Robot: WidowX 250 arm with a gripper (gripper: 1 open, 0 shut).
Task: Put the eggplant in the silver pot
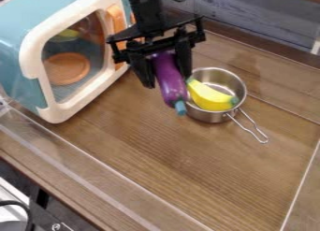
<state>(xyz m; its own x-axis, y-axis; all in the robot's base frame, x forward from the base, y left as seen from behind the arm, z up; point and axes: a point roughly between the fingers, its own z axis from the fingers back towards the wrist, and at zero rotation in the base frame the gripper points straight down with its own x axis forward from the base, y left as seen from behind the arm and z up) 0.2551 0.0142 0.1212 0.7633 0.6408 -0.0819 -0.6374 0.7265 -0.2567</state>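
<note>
eggplant [170, 84] hanging tilted in the gripper [159, 64], above the table [150, 169], its lower tip just beside the pot's near-left rim | silver pot [223, 102] sitting right of the microwave [56, 52], handle pointing toward the front right | banana toy [211, 95] lying inside the pot
</note>
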